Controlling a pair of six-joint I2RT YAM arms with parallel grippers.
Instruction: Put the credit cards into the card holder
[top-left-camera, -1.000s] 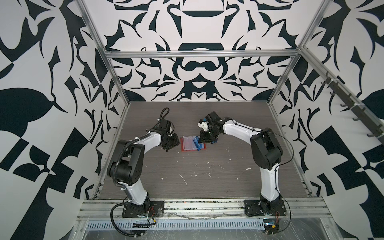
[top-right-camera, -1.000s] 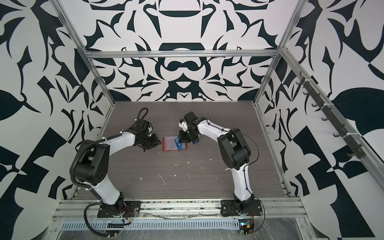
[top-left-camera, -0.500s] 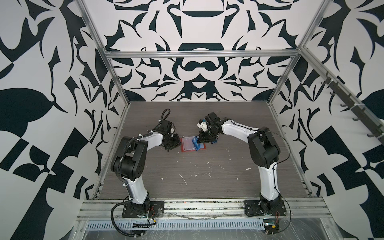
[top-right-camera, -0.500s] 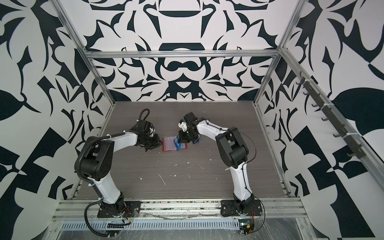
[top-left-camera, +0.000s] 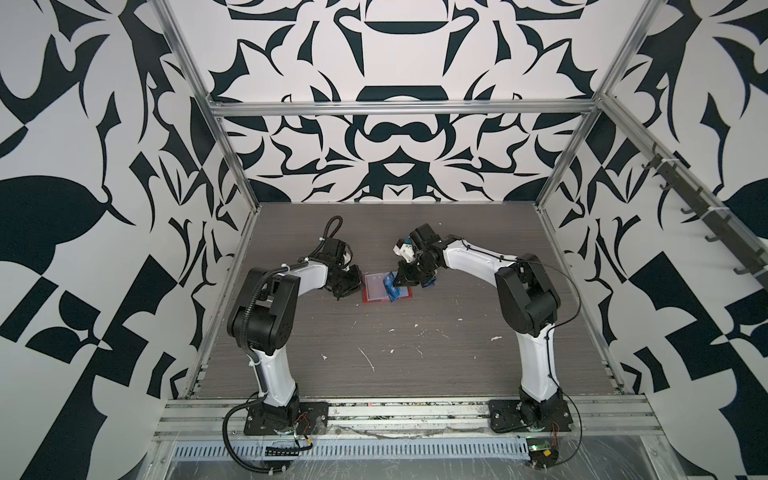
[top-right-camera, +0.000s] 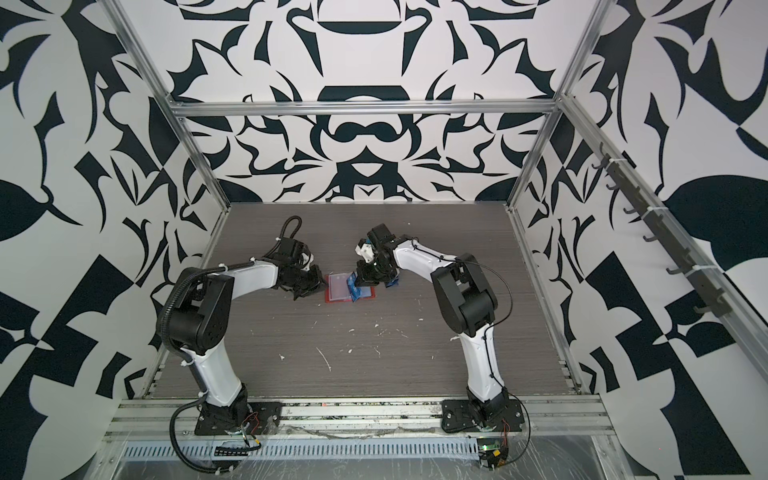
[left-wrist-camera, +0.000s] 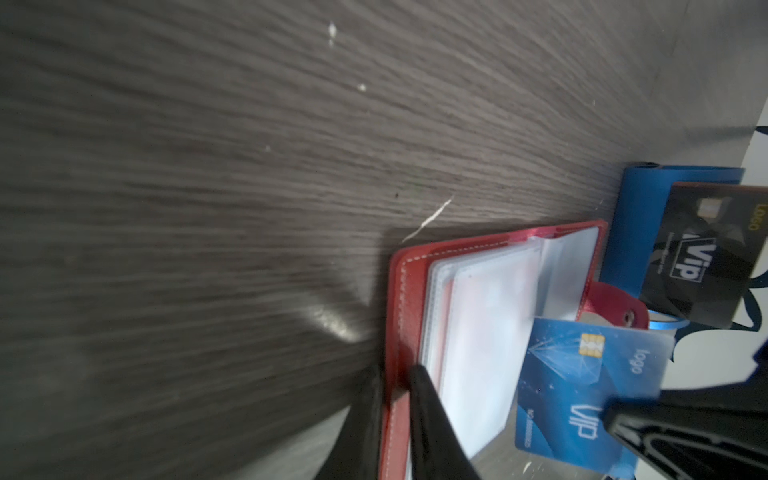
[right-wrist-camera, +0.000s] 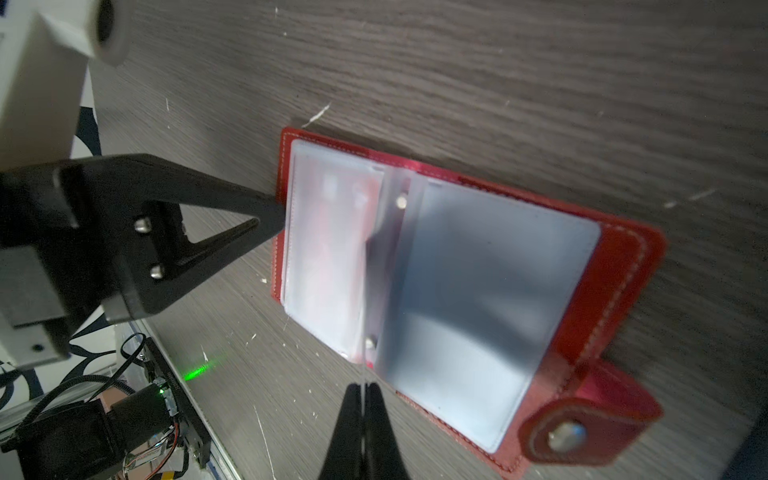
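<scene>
The dark wood-grain bench (top-left-camera: 415, 353) is carrying the red card holder (right-wrist-camera: 615, 266), lying open with clear pockets up. The left fingers (left-wrist-camera: 432, 428) are pinching its cover edge. The right fingers (right-wrist-camera: 349, 428) are clenching a blue credit card (left-wrist-camera: 582, 386) over the holder's middle.

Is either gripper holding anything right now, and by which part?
The right gripper is shut on the blue card, pinching one edge. The left gripper straddles the cover edge of the card holder; whether it grips cannot be told.
</scene>
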